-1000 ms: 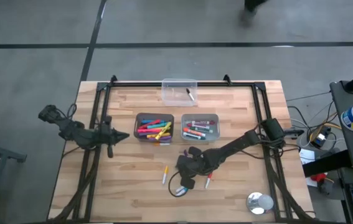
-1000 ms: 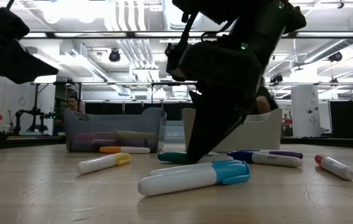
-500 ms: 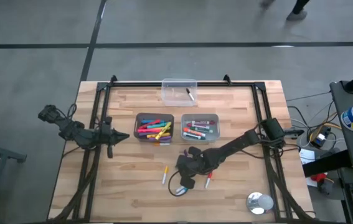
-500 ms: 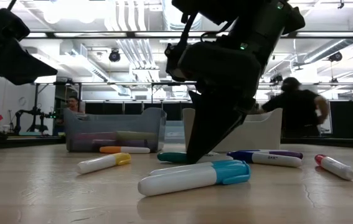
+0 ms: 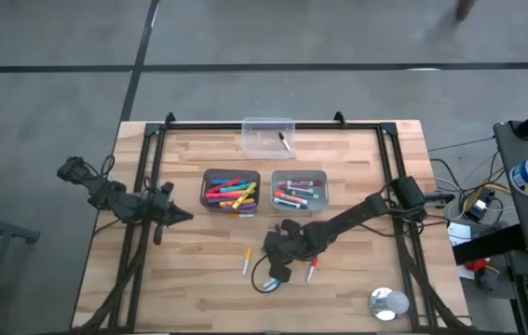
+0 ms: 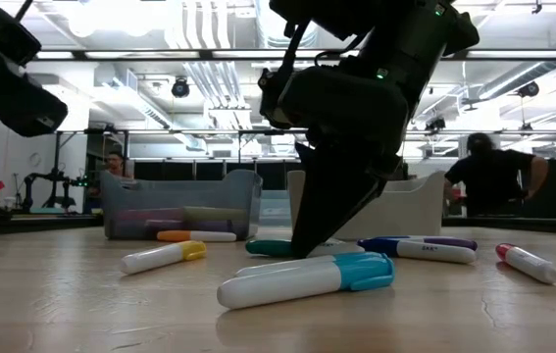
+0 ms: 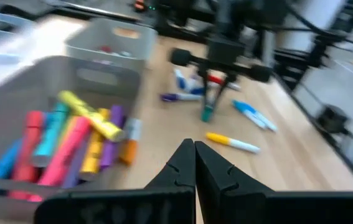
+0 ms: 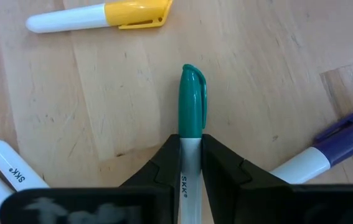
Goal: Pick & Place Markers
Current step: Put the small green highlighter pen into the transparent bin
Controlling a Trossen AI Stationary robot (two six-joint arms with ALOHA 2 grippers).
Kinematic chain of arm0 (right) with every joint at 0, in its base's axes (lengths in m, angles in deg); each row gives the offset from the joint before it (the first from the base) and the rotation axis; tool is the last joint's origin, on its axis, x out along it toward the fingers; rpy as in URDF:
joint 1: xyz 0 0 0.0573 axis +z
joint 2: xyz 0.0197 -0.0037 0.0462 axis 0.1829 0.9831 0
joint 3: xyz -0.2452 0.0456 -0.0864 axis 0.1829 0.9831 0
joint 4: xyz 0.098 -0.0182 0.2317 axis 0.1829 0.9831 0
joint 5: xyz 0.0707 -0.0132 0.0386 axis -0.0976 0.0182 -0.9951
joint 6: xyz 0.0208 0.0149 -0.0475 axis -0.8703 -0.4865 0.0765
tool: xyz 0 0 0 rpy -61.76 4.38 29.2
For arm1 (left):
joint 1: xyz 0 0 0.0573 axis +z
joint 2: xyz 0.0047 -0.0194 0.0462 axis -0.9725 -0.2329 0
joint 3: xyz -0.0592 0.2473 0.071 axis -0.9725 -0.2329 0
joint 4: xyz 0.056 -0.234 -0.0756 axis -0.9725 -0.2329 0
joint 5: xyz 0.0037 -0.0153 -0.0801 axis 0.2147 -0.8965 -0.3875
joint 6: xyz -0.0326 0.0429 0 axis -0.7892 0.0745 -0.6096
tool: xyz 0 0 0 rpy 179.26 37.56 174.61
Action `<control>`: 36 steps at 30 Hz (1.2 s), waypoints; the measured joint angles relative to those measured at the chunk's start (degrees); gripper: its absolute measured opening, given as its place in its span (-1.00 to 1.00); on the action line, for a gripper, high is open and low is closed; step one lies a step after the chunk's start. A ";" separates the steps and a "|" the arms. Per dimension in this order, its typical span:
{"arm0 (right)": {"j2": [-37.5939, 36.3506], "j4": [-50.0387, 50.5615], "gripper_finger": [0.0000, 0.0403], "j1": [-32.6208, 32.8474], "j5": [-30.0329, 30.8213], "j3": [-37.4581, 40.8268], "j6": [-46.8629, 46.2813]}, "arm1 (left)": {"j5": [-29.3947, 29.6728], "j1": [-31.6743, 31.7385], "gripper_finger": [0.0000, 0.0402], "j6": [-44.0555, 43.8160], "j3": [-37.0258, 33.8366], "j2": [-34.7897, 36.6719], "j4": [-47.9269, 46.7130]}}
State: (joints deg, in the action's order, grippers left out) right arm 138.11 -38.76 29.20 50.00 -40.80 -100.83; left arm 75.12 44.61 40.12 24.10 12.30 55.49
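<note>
Teal is the colour to watch: from above, the right pincer (image 5: 279,263) is down among the loose markers on the wooden table (image 5: 189,288), in front of the two grey bins (image 5: 231,191). The left pincer (image 5: 178,215) waits off to the side by the bin of bright markers, so the right arm is plainly the nearer one.

At table height, the right arm's dark fingers come down to a point on the teal-capped marker (image 6: 278,248), which lies flat on the boards, behind a light-blue marker (image 6: 307,277) and near a yellow-capped one (image 6: 163,256).

Through the left wrist, that pincer (image 7: 193,163) is pressed fully shut on nothing, looking over the bin of markers (image 7: 70,140).

Through the right wrist, the relation is clearest: the teal marker (image 8: 192,106) runs straight out ahead between the two fingers (image 8: 164,163), its long axis in line with the pincer's reach, cap end pointing away. The fingers are still slightly open around the white barrel. I'd judge the grip not yet made, so closing comes next.
</note>
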 joint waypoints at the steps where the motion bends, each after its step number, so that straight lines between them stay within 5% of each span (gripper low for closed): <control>1: 0.00 0.00 -0.76 -0.09 -0.04 0.00 0.04 | -1.23 0.00 -1.00 0.43 0.00 0.00 -0.02; 13: -0.40 0.80 -0.82 -1.06 -0.33 -1.37 3.52 | -1.51 0.00 -1.00 2.90 -0.28 0.00 1.67; 31: -1.66 18.03 -0.83 -13.38 8.00 -20.21 22.74 | -0.73 0.02 -1.00 4.60 -0.42 0.00 2.67; 36: -1.66 19.86 -0.83 -18.15 7.77 -22.60 26.77 | 7.09 0.02 -1.00 3.10 -0.48 0.00 2.95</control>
State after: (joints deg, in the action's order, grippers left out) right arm 136.45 -18.90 11.05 57.77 -63.40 -74.06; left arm 82.22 44.63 43.22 23.62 12.30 58.44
